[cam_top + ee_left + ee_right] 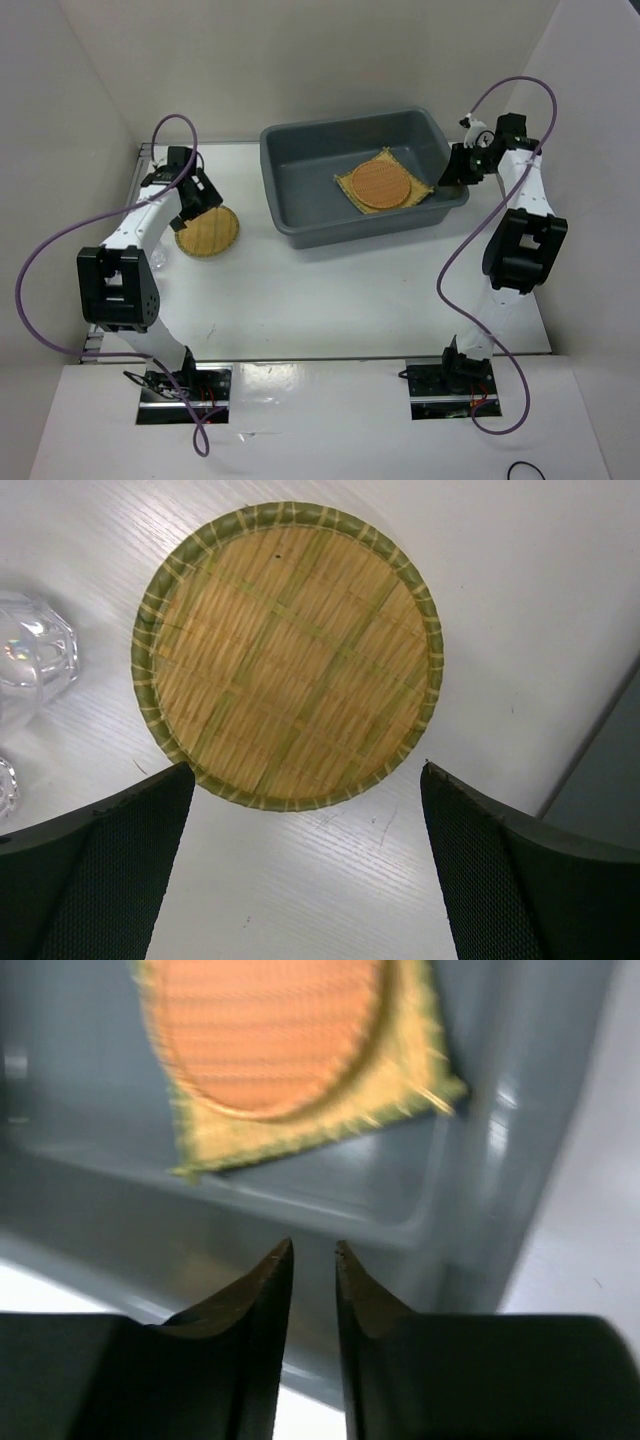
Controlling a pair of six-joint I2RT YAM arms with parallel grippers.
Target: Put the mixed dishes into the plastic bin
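The round yellow woven mat [207,232] lies flat on the white table left of the dark grey plastic bin [290,190]. My left gripper [197,205] hovers over the mat's near edge, open and empty; in the left wrist view the mat [288,655] lies just ahead of the gripper [307,778]. Clear cups [30,650] stand to the mat's left. The orange round mat [381,184] rests on the square yellow mat [346,184] inside the bin. My right gripper [452,168] is at the bin's right rim, jaws almost together and empty [313,1248], above the bin wall [400,1210].
White walls enclose the table on the left, back and right. A second clear cup [4,785] shows at the left edge of the left wrist view. The bin's corner [610,770] shows to the right of the yellow mat. Purple cables loop off both arms.
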